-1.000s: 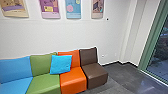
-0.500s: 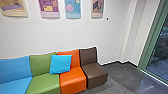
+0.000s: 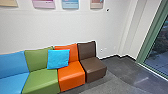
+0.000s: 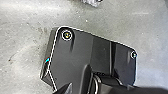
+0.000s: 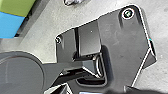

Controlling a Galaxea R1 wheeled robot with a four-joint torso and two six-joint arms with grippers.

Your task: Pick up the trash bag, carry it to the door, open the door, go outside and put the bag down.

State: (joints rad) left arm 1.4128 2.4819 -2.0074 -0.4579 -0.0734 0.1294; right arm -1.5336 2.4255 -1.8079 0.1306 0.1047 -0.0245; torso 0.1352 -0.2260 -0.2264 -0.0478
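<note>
Hands spread or pressed together, or pinching anything — we cannot tell. What we take for the trash bag (image 4: pixel 92 2), crumpled and greyish, shows in both wrist views against the floor (image 4: pixel 22 32), beyond our dark plate (image 4: pixel 77 55) and apart from it. Cut off, it hides its long axis, and which hand is nearer we cannot say — green-framed glass (image 3: pixel 159 48) stands at the head frame's right.

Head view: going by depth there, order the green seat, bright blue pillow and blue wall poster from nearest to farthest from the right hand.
1. Green seat, left of centre.
2. Bright blue pillow, propped behind it.
3. Blue wall poster, high up behind both.
</note>
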